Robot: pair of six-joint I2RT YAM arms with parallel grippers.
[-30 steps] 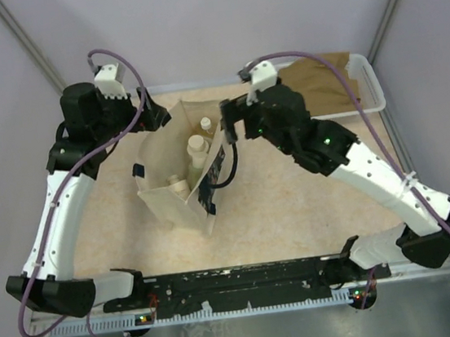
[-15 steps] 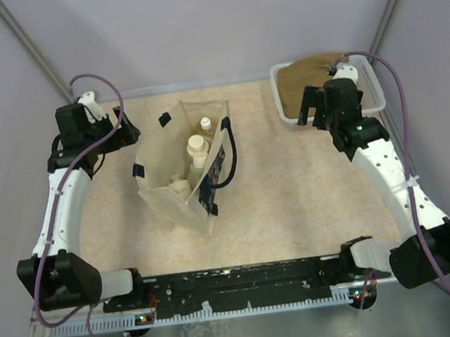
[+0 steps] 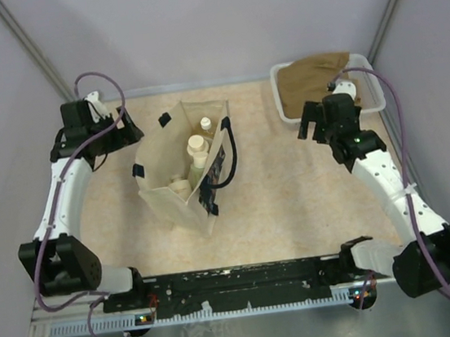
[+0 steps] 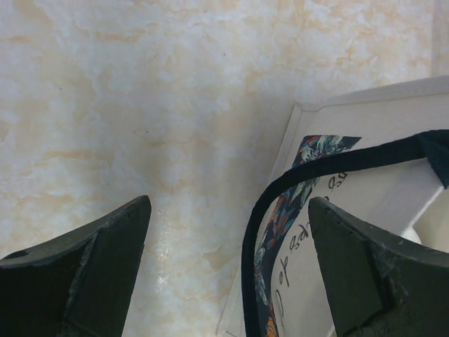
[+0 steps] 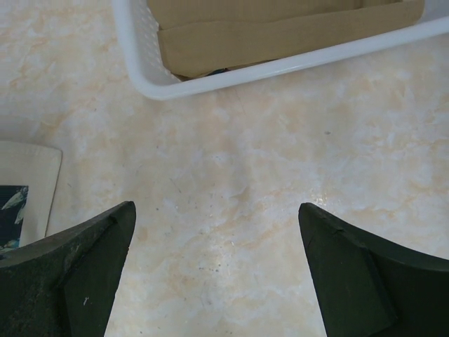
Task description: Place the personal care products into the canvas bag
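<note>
Bottles of small size are seen inside the beige canvas tote bag (image 3: 165,169) with dark navy handles (image 3: 230,153), which stands open-mouthed on the pale marbled tabletop (image 3: 294,197) left of centre. A cream bottle with a white cap (image 3: 196,149) is seen mid-bag, a smaller white-capped bottle (image 3: 206,124) behind it and a pale cylinder (image 3: 179,185) nearer the front. Their finer colours cannot be told.

The left gripper (image 4: 228,203) is held beside the bag's far left corner, its jaws spread wide and nothing gripped. A navy handle and the dark floral print are seen below it.

The right gripper (image 5: 216,210) is likewise held wide open and empty over bare tabletop, near the white plastic basket (image 5: 210,81), in which folded tan fabric (image 5: 280,28) is laid.
</note>
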